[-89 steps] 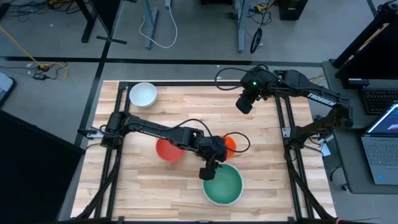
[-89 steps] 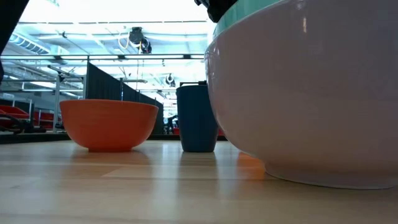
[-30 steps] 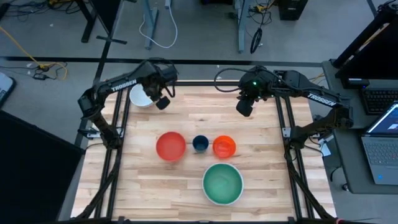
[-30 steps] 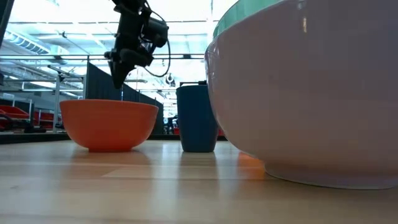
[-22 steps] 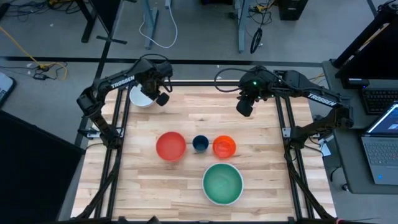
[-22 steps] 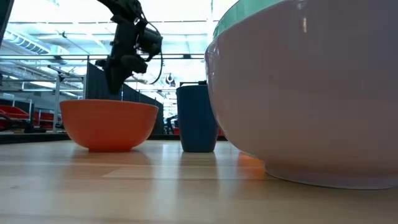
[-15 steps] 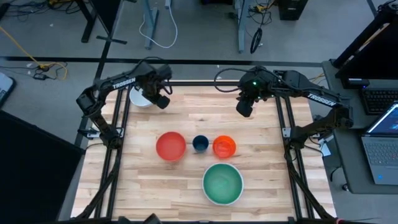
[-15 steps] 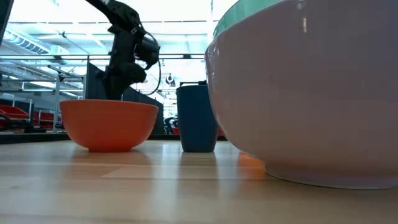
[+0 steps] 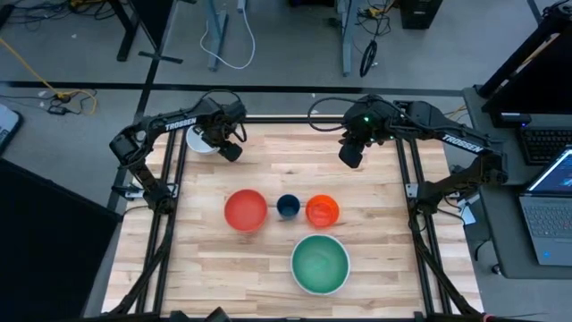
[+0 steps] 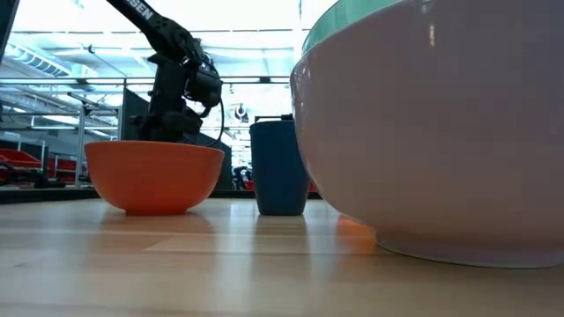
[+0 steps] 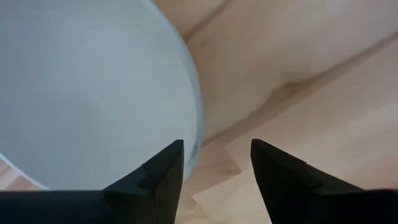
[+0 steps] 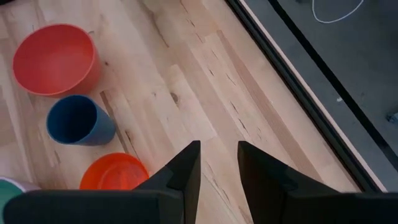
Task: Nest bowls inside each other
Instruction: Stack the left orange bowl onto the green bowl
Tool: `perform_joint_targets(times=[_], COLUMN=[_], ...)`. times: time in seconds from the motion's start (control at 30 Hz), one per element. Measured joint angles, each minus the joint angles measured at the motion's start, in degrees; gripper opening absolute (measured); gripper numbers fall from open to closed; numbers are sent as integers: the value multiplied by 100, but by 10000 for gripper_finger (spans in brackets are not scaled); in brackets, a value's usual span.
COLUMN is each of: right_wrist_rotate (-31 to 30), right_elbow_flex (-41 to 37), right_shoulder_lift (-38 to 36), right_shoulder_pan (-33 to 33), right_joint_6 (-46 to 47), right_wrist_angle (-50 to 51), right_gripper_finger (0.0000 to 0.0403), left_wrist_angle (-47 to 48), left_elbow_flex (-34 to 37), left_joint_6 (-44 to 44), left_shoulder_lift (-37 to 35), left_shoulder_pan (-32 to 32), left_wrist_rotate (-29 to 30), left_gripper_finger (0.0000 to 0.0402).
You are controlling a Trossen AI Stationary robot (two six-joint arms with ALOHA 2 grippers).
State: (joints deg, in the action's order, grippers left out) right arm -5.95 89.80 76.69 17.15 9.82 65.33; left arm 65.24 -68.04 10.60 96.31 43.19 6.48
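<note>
Judged to be at the step of fetching the small white bowl point(image 9: 198, 139), with the grasp not yet made. Found the left gripper point(image 9: 228, 150) well away from the dark blue cup point(image 9: 288, 207), toward the far left corner of the table point(image 9: 375, 268), low over the rim of that white bowl. Seen in the left wrist view with fingers partly apart and holding nothing: one finger point(image 11: 163, 171) over the bowl's inside, the other over bare wood, the rim just within the gap. Could not tell whether any finger touched the bowl.

Found the red bowl point(image 9: 246, 210) just to the left of the dark blue cup and the orange bowl point(image 9: 322, 211) just to its right, each near it but apart. Found the green bowl point(image 9: 320, 264) nearer the front edge than the dark blue cup and a little to its right (seemingly already sitting inside the large white bowl point(image 10: 441, 158), since a white wall showed under the green rim in the low view).

Found the right gripper point(image 9: 350, 154) waiting beyond the dark blue cup, to its far right, fingers partly apart and empty.

Called next, probably, for closing on the white rim with care, since a thin smooth wall may slip. Called then for lifting the bowl and carrying it toward the group around the dark blue cup. Left most of the nesting to be done.
</note>
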Motion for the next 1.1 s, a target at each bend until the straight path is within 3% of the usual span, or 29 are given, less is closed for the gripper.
perform_joint_targets(times=[0.47,0.73,1.1], right_wrist_rotate=[32,41,335], right_elbow_flex=[0,1,2], right_shoulder_lift=[159,511,1265], right_shoulder_pan=[-521,-1050,-1533], right_joint_6=[56,151,345], right_wrist_angle=[-144,-967,-1859], right_gripper_finger=[91,91,91], left_wrist_angle=[-528,-544,-769], left_elbow_flex=[127,211,209], left_joint_6=[-558,-853,-1137], left_shoulder_lift=[4,7,48], left_shoulder_pan=[548,710,709], left_wrist_rotate=[-6,-306,-564], left_gripper_finger=[173,170,63])
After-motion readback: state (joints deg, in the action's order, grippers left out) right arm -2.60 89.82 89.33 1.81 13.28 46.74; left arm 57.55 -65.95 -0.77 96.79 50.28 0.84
